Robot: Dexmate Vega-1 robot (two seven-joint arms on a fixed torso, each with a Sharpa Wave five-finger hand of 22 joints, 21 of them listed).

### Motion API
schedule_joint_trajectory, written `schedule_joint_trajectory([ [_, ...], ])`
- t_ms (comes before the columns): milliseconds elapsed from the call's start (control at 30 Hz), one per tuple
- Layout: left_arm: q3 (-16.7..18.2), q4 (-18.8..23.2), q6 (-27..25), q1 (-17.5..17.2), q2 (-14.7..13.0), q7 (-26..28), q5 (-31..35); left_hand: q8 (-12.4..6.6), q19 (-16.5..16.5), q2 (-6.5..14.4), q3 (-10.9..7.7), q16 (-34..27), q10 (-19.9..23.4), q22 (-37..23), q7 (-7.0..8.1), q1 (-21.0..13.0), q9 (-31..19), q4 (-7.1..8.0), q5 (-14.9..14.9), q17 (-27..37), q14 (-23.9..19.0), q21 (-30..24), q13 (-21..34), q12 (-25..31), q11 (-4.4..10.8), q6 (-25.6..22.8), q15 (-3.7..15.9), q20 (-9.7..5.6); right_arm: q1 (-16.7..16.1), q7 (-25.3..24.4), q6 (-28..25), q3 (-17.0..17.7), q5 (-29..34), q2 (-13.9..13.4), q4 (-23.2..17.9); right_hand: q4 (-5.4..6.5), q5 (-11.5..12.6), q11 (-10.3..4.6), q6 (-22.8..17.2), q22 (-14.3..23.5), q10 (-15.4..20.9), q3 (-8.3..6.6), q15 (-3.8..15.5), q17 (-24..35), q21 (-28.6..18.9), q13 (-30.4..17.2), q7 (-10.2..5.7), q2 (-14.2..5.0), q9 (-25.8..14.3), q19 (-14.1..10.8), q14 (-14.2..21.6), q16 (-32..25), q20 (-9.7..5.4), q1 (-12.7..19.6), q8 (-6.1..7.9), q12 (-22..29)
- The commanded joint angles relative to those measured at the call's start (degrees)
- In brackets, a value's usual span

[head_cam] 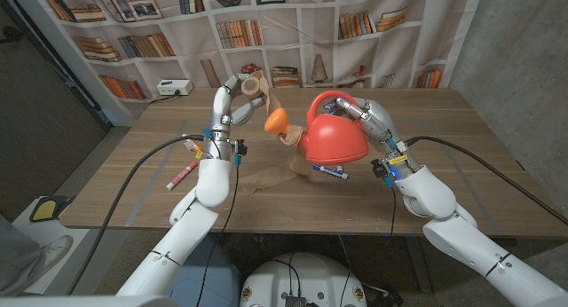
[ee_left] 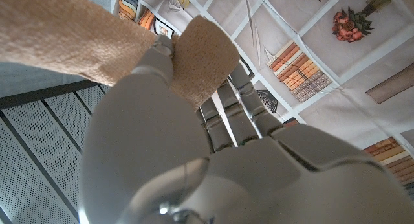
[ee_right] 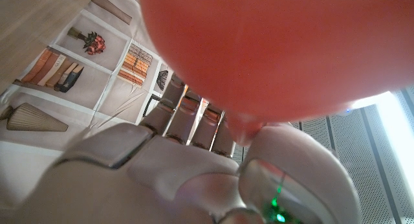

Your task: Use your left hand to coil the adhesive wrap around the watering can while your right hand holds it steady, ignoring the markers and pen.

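At frame centre, right hand (head_cam: 371,118) clamped over red watering can (head_cam: 333,138): rigid, light, slick. Upper left, left hand (head_cam: 229,101) pinching soft, clingy adhesive wrap (head_cam: 256,87); best gripped at the roll.

Your red watering can (head_cam: 334,137) was held up above the table's middle, orange spout (head_cam: 278,121) pointing left. The tan adhesive wrap (head_cam: 255,83) was raised, its strip trailing down to the spout.

Dim room, sharp head view, soft wrist close-ups.
Ceiling light glares at the right wrist view's edge; the watering can (ee_right: 272,49) blurs there, and the right hand looms unfocused.
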State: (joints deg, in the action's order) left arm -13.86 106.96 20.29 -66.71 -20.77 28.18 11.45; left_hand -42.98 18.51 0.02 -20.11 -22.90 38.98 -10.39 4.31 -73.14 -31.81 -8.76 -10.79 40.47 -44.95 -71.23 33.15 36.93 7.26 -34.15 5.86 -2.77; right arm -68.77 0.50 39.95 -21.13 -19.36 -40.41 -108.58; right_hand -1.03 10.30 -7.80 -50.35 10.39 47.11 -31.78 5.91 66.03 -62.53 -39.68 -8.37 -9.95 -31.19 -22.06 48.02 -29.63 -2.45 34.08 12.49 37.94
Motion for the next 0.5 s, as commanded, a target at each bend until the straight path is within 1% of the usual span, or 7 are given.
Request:
schedule_joint_trajectory([
  [33,-0.81,-0.97,0.29,2.55,-0.64,-1.47,1.21,-0.24,-0.16,9.67,0.13,-0.28,0.07,0.05,-0.03,-9.32,-0.25,0.0,-0.4,0.16,-6.79,-0.59,0.07,0.3,-0.47,-0.26,6.39,-0.14,0.85,2.06,0.17,-2.14,0.3,0.21,0.53,-0.31,0.13,0.02,-0.7,0.2,0.55,-0.26,6.8,0.03,-0.39,0.07,0.01,-0.08,-0.12,0.13,0.19,0.15,-3.65,-0.13,-0.11,0.31],
  [233,-1.15,-0.79,1.55,3.75,-0.94,-2.32,1.13,-0.21,-0.24,9.68,0.14,-0.26,0.12,0.05,0.03,-9.31,-0.23,0.0,-0.4,0.16,-6.76,-0.66,0.04,0.32,-0.39,-0.22,6.42,-0.1,0.95,1.47,-1.07,-2.44,1.57,0.34,1.0,-0.34,0.13,-0.05,-0.85,0.2,0.58,-0.21,6.8,0.07,-0.39,0.02,0.17,-0.04,-0.11,0.17,0.28,0.08,-3.65,-0.14,-0.07,0.34],
  [500,-1.81,0.28,4.11,4.26,-1.74,-2.93,1.74,-0.23,-0.32,9.67,0.16,-0.27,0.08,0.05,0.1,-9.3,-0.24,0.01,-0.4,0.17,-6.76,-0.74,0.04,0.33,-0.32,-0.26,6.44,-0.14,1.56,0.76,-3.5,-3.2,4.05,0.62,2.14,-0.44,0.13,-0.1,-0.85,0.2,0.74,-0.18,6.83,0.09,-0.41,0.02,0.07,-0.03,-0.15,0.19,0.28,0.05,-3.61,-0.09,-0.05,0.39],
])
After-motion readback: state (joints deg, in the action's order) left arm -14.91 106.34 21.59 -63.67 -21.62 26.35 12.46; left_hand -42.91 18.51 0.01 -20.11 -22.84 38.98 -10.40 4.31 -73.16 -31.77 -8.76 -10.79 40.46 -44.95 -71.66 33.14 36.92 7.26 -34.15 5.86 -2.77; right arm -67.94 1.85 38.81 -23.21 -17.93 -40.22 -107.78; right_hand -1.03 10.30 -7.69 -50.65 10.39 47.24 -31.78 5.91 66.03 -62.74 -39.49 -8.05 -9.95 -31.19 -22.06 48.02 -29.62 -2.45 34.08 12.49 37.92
